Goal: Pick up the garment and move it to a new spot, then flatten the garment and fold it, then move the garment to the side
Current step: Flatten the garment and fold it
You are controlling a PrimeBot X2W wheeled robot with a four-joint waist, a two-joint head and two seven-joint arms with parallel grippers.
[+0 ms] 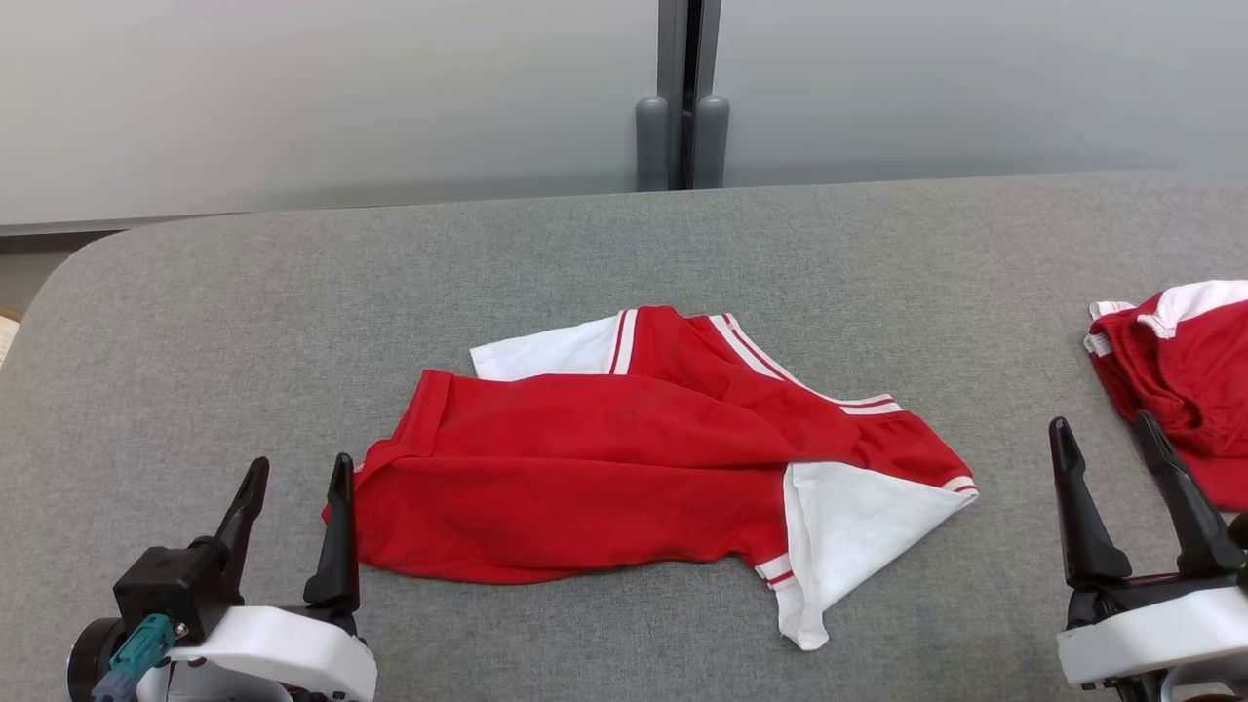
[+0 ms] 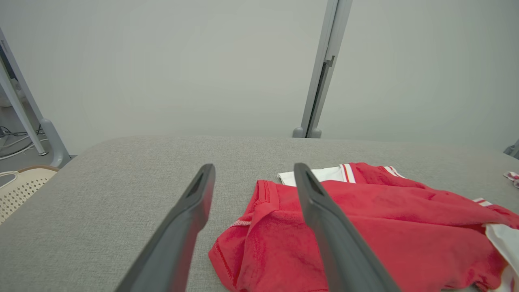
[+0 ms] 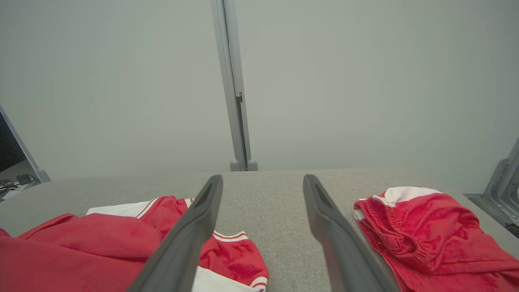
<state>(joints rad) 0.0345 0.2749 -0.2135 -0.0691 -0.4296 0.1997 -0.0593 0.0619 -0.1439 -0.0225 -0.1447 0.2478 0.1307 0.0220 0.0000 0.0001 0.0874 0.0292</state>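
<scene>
In the head view, the red and white garment (image 1: 634, 468) lies loosely rumpled in the middle of the grey padded table (image 1: 195, 341). Its red body runs left to right, one white panel shows at the far edge, and another white flap hangs out at the near right corner. The left gripper (image 1: 300, 466) is at the lower left with its two fingers spread and nothing between them. Its inner finger is just beside the garment's left edge, but contact cannot be made out. The right gripper (image 1: 1100, 422) is at the lower right, also spread wide and empty, well apart from the garment. A second red and white garment (image 1: 1185, 370) lies bunched at the table's right edge, just beyond the right gripper. A grey post (image 1: 682, 97) stands behind the table against pale wall panels.

In the left wrist view, the fingers (image 2: 190, 211) are wide apart with table and part of the garment between them. The garment's gathered red edge lies partly behind the right-hand finger and spreads to the lower right.

In the right wrist view, the parted fingers frame bare table and the garment's right end. The garment lies at the lower left and the second garment at the right.
</scene>
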